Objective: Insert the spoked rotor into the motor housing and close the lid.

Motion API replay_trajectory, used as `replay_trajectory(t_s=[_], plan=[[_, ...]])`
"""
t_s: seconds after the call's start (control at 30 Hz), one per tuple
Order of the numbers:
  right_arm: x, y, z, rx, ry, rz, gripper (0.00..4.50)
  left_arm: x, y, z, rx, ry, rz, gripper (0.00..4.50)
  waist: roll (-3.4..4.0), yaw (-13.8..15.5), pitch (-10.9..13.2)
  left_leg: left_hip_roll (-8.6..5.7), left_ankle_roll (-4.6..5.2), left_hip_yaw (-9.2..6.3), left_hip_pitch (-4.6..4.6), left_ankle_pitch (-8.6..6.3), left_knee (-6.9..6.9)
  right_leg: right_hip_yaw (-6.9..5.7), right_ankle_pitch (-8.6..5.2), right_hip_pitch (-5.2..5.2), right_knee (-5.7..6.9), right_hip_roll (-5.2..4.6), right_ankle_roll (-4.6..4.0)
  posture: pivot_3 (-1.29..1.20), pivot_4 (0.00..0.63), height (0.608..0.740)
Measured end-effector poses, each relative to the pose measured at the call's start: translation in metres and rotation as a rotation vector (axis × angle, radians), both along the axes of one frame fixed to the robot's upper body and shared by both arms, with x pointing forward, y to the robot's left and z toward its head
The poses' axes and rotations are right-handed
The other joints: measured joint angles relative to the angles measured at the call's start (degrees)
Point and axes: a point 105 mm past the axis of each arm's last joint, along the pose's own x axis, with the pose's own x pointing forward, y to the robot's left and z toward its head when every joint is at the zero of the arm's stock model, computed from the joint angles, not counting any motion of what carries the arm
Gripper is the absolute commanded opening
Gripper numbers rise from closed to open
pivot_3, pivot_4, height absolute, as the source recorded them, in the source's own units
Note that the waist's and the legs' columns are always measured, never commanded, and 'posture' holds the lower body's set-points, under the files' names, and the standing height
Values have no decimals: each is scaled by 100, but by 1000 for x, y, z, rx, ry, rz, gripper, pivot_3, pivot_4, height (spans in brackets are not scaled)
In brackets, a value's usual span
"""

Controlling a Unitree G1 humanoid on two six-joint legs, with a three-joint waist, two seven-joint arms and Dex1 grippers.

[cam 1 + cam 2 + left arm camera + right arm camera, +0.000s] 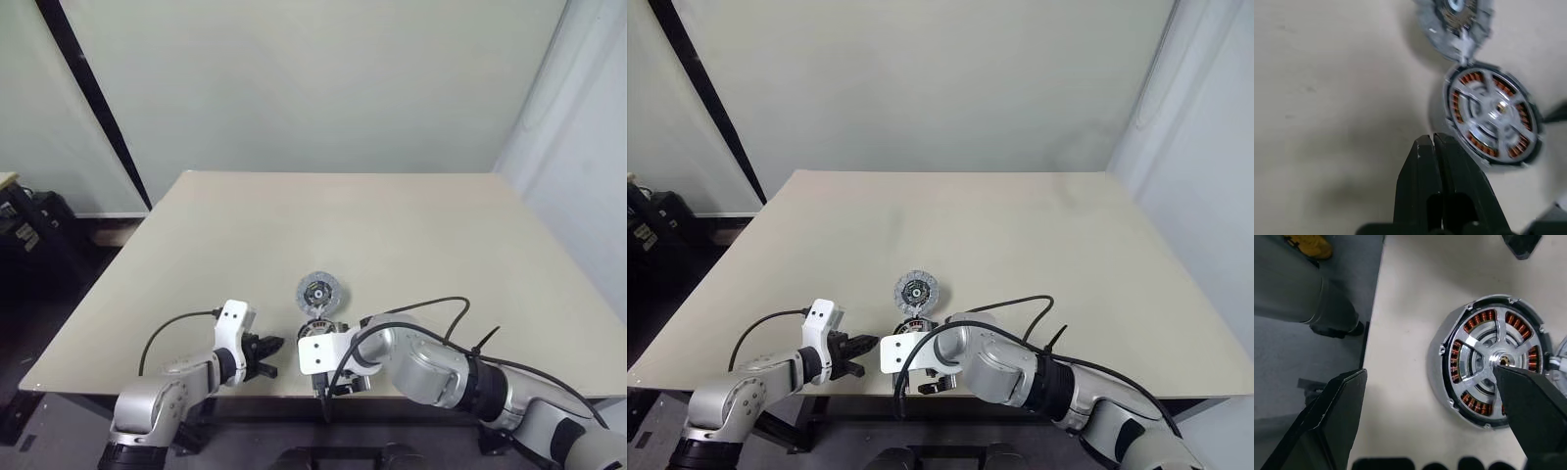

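Rotor's in: the spoked rotor [1493, 360] sits seated in the motor housing [1437, 377], near the table's [392, 225] front edge. The lid [316, 291], just behind the housing, looks light and stiff; nudge its rim. Right gripper [1432, 396] gapes wide above the housing, left gripper [1434, 147] pinched closed beside it. Smooth beige tabletop, pale wall behind.

The right gripper [1432, 413] stands wide apart over the table [1400, 396]. The spoked rotor [1496, 357] sits inside the motor housing [1437, 377], one fingertip [1528, 401] crossing its five o'clock edge.
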Motion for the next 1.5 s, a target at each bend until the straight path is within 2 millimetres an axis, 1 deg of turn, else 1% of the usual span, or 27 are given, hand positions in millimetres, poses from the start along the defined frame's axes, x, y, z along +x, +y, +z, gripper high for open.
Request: replay_trajectory(t_s=[0.03,0.13,0.27,0.3,0.33,0.4,0.5,0.63,0.73,0.8,0.97,1.13,1.2,1.33,1.4,1.43,1.5], plan=[[1,1,-1,1,0,-7,4500,-1,0,0,-3,1,-10,35,0,-1,0,0,0,0,1,0,0,0,0,0,0,0,0,0,0,740],[3,3,-4,1,0,-22,3910,-2,-1,1,-11,3,-28,0,1,-1,0,0,0,0,1,0,0,0,0,1,0,0,0,0,0,740],[6,2,-9,-8,1,-44,2543,-2,-2,1,-14,-1,-36,0,1,-1,0,0,0,0,1,0,0,0,1,0,0,0,1,0,0,740],[7,2,-11,-11,4,-51,2111,-2,-2,1,-14,-1,-37,0,1,-1,0,0,0,-1,1,0,0,0,1,0,1,1,1,0,0,740],[7,1,-13,-15,7,-57,1807,-2,-2,1,-14,-2,-37,0,1,-1,0,0,0,-1,1,0,0,0,1,0,1,1,1,0,0,740],[8,1,-15,-16,9,-68,1047,-2,-2,1,-11,-4,-36,0,1,-1,0,0,0,0,2,0,-1,0,1,0,1,1,2,0,0,740],[10,1,-15,-11,1,-73,96,-3,-1,0,-7,-5,-34,0,1,-1,-1,1,0,0,8,0,-1,0,0,6,0,1,1,0,0,740],[8,2,-19,-5,11,-82,56,-4,0,-1,-4,-1,-31,0,1,-3,-1,4,-2,2,16,-1,-1,0,-1,10,2,2,-2,0,0,740],[8,4,-18,28,37,-119,56,-4,0,-1,-2,-6,-29,0,1,-2,-2,5,-18,1,20,-9,0,0,-1,12,3,3,-2,0,0,740],[9,6,-17,77,86,-194,56,-4,0,-2,-1,-4,-26,0,0,-3,-2,6,-19,2,20,-8,0,1,-1,11,7,3,-2,0,0,740],[13,13,-15,212,264,-442,56,-2,1,-2,6,-24,-5,0,-1,-13,-2,14,-14,3,27,-5,-3,1,-1,8,17,11,-3,0,0,740],[24,28,-13,318,348,-633,56,4,2,-3,-3,-50,41,0,2,-6,-1,11,-26,0,28,-8,-3,1,0,4,18,11,-4,0,0,740],[27,30,-13,336,355,-678,56,7,5,-3,3,-64,65,0,4,-6,0,9,-29,1,28,-6,0,2,-1,4,18,8,-4,0,0,740],[29,32,-14,343,350,-711,56,13,17,-1,29,-91,131,0,7,-6,2,9,-30,0,28,-6,1,1,-1,2,17,6,-4,0,0,740],[28,31,-15,314,329,-677,804,15,20,0,42,-103,143,0,9,-5,4,8,-30,1,28,-6,2,1,-1,2,16,5,-4,0,0,740],[27,30,-16,303,321,-653,1031,15,20,0,43,-105,145,0,9,-5,4,7,-30,1,27,-6,2,1,-1,3,16,3,-4,0,0,740],[24,31,-14,283,291,-580,1751,16,21,0,47,-107,151,0,7,-5,3,4,-31,2,26,-5,3,1,-1,3,15,2,-4,0,0,740]])
